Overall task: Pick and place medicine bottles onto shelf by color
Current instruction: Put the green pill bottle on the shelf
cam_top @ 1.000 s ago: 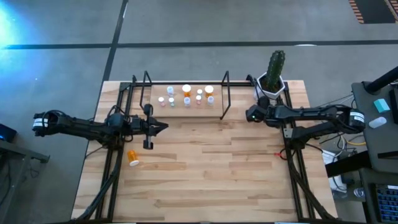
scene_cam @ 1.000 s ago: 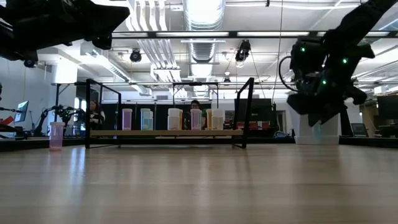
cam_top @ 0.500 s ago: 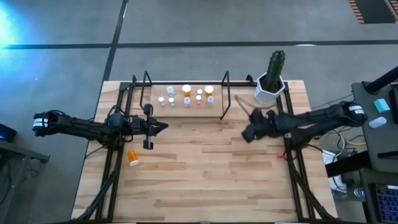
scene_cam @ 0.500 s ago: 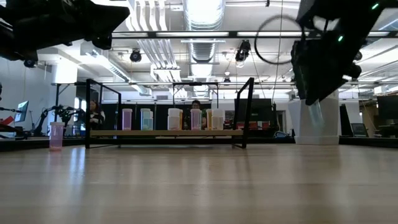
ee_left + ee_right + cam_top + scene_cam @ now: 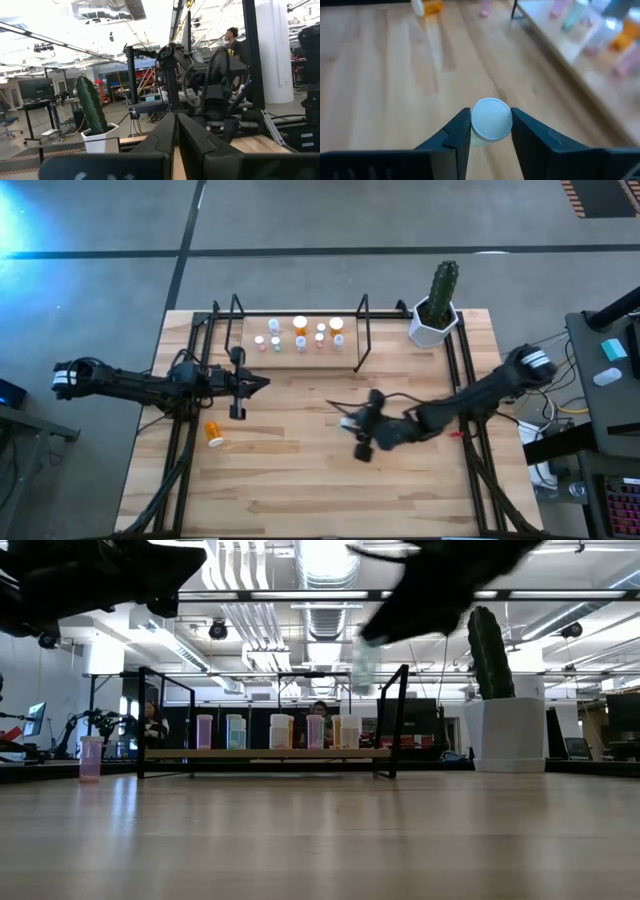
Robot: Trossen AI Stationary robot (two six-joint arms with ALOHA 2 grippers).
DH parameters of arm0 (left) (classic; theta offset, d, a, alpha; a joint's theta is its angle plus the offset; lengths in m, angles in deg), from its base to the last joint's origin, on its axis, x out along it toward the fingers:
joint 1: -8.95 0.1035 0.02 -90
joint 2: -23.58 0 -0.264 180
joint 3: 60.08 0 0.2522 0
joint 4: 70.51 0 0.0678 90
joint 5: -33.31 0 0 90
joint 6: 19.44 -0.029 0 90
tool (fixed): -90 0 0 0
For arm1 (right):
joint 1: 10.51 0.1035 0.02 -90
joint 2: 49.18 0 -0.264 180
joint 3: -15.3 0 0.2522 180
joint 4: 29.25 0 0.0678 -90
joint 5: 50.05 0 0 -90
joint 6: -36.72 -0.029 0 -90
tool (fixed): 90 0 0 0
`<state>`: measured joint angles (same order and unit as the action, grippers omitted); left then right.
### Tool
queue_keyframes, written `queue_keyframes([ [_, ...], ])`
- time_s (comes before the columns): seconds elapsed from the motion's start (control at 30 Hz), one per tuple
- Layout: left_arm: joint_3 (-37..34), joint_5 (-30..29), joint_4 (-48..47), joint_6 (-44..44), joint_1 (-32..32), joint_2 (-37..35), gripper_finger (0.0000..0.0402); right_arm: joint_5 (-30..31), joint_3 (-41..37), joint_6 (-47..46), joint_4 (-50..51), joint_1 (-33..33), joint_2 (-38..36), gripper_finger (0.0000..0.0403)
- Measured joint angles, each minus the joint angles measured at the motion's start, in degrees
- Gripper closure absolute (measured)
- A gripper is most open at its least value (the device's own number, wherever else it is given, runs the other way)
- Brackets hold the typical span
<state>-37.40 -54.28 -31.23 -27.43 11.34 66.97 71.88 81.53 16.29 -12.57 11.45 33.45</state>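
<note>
My right gripper (image 5: 354,428) hangs over the middle of the table, shut on a small pale bottle with a white cap (image 5: 491,119); the bottle also shows in the low view (image 5: 365,666), high above the table. My left gripper (image 5: 258,384) waits shut and empty at the table's left, in front of the shelf (image 5: 300,346). Several bottles stand on the shelf's light-wood board. An orange bottle (image 5: 214,433) lies on its side on the table at the left. A pinkish bottle (image 5: 91,757) stands on the table near it. My right gripper pinches the bottle's white cap (image 5: 476,131) by its sides between the two fingers. The fingers come from above, slanting down. The bottle hangs below them, about upright and clear of the table, its body mostly hidden behind the cap in the right wrist view.
A white pot with a green cactus (image 5: 433,320) stands at the far right corner. Black frame rails run along the table's left (image 5: 180,440) and right (image 5: 470,440) sides. The shelf's black wire uprights (image 5: 362,330) stand at its ends.
My right gripper has swung from beside the cactus pot toward the table's left and near edge, to the table's middle, with the bottle held clear of the table.
</note>
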Motion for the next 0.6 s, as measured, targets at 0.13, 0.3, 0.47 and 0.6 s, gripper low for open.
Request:
queue_keyframes([
  [0.13,-0.6,0.0,0.0,-0.4,0.0,-1.1,0.0399,-2.8,10.5,8.1,0.0,-4.2,8.4,0.0287],
  [0.3,-1.5,0.0,0.0,-0.4,0.0,-3.0,0.0399,-10.9,22.5,15.8,3.7,-10.0,17.7,0.0285],
  [0.47,-1.9,0.0,-1.2,-0.4,0.0,-4.9,0.0399,-16.4,28.8,19.6,4.0,-15.8,25.1,0.0288],
  [0.6,-1.9,0.0,-1.9,-1.1,0.0,-5.6,0.0399,-18.5,31.7,20.4,3.7,-19.2,30.2,0.0284],
])
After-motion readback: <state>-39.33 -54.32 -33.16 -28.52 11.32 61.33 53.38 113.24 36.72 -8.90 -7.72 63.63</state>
